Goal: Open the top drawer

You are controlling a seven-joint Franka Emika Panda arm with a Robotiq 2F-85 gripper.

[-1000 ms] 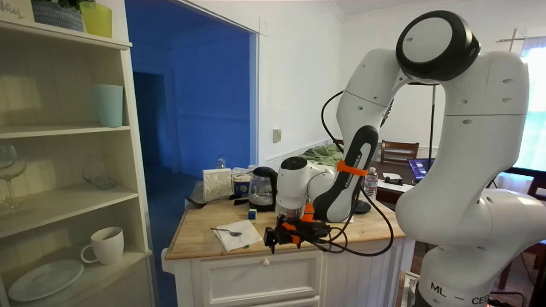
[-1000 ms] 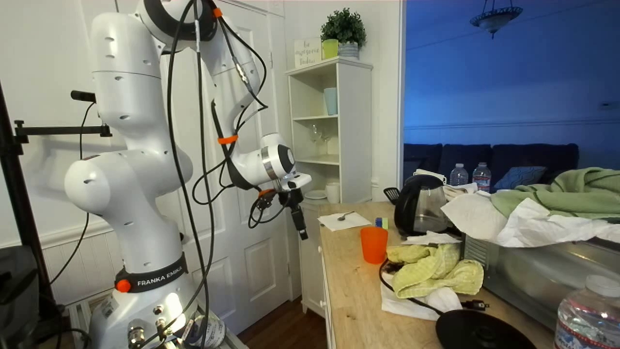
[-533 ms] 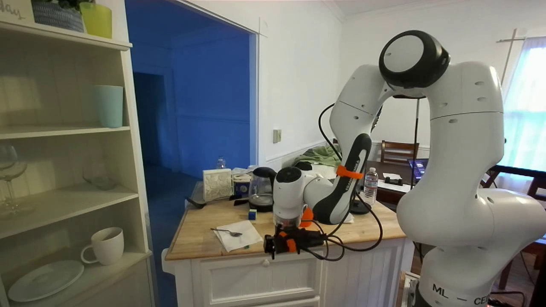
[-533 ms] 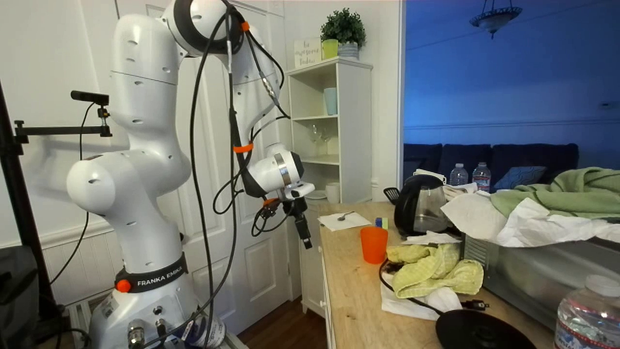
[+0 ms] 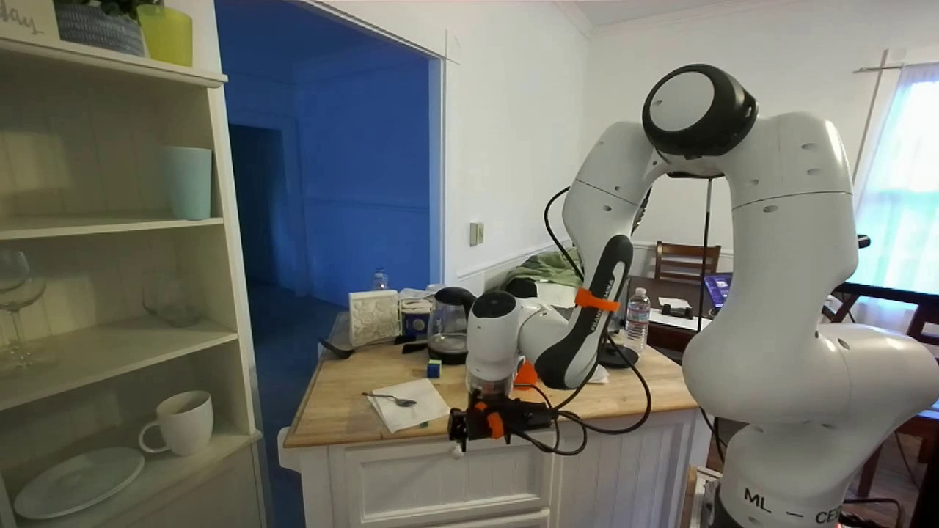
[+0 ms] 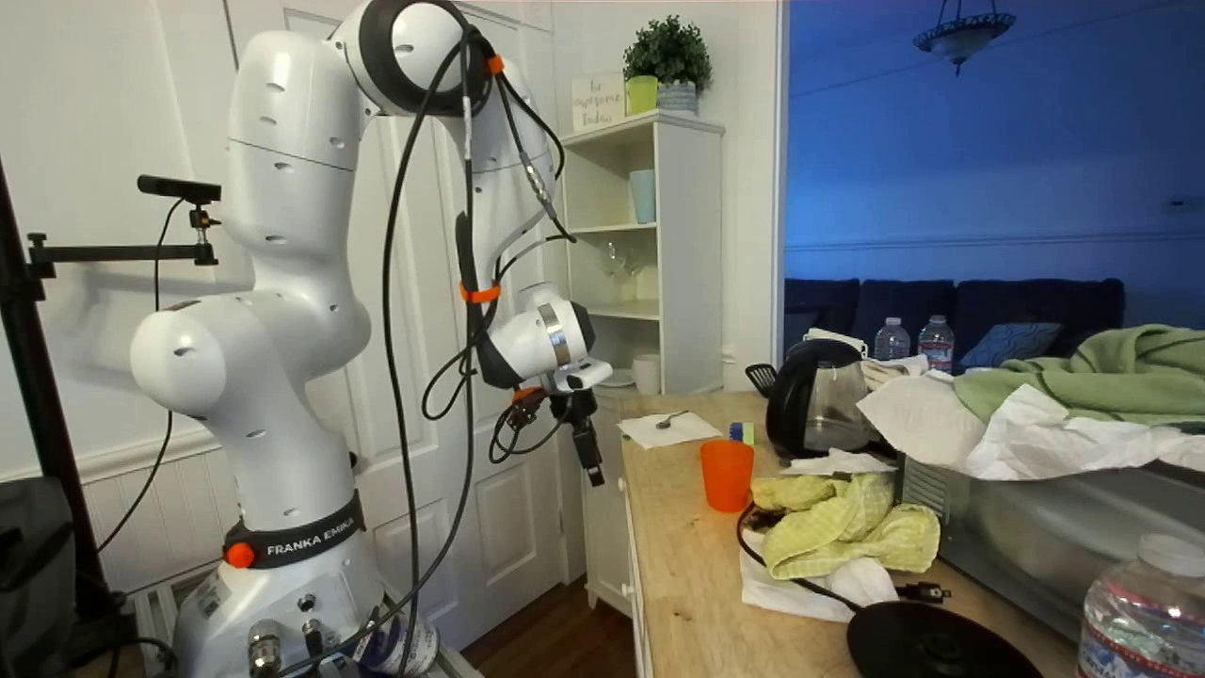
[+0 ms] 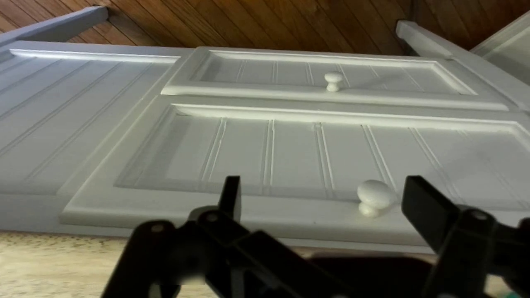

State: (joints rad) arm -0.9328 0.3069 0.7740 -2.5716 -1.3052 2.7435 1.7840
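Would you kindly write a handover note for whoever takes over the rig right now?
The black two-fingered gripper is open, holding nothing.
The white panelled top drawer is shut; its round white knob appears between the fingers in the wrist view, but in an exterior view the fingertips seem short of it.
Done: gripper roughly lined up.
Left: grip the knob, pull the drawer open.

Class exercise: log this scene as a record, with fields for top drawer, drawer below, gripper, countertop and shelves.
Top drawer: shut, round white knob
Drawer below: shut, similar knob
Gripper: open; in the wrist view the top drawer's knob lies between its fingers, ungripped
Countertop: orange cup, kettle, yellow-green cloth, among others
Shelves: blue cup, white mug, plate, among others
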